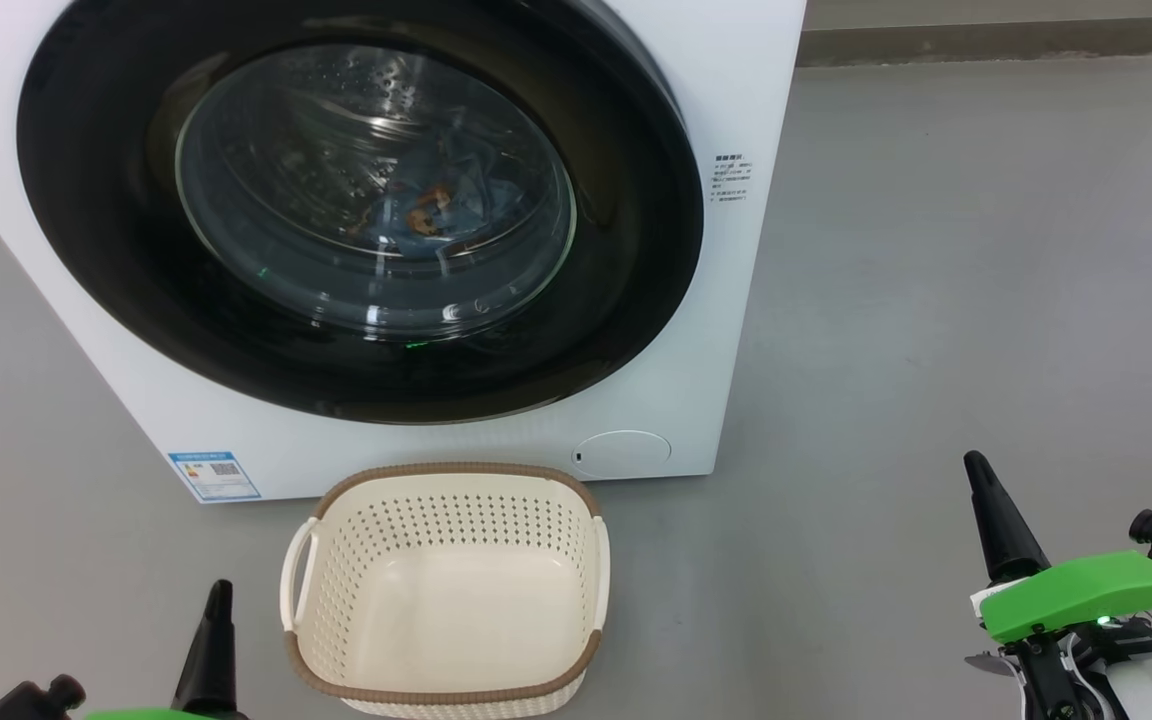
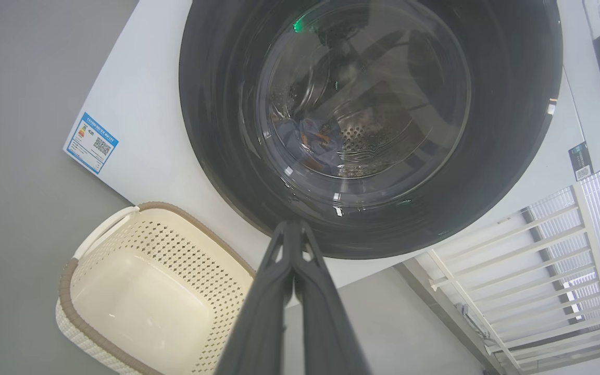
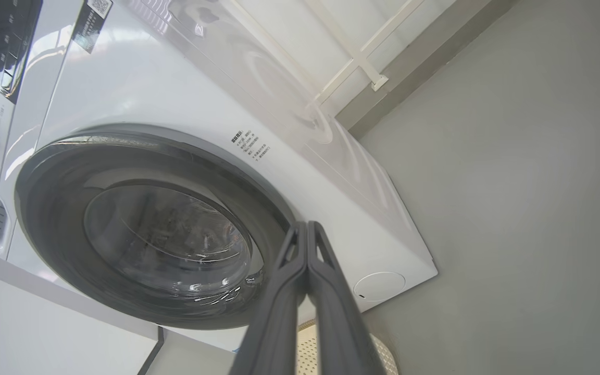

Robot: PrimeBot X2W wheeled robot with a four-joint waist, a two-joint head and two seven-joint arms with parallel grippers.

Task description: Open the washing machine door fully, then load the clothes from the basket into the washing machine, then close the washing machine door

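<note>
Pointing toward the shut washing machine door (image 1: 356, 385), the left gripper (image 2: 292, 225) and right gripper (image 3: 308, 225) each have their fingers pressed together, gripping nothing. Beyond the tips, the clothes (image 1: 433, 205) lie behind the glass. The left wrist view shows the basket (image 2: 175, 250) left of its fingers. The right wrist view shows the control panel (image 3: 3, 31) far left.

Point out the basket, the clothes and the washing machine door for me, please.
basket (image 1: 456, 515): head view, on its perforated far wall.
clothes (image 1: 456, 195): head view, on the blue fabric seen through the glass.
washing machine door (image 1: 96, 200): head view, on the left side of its black ring.
</note>
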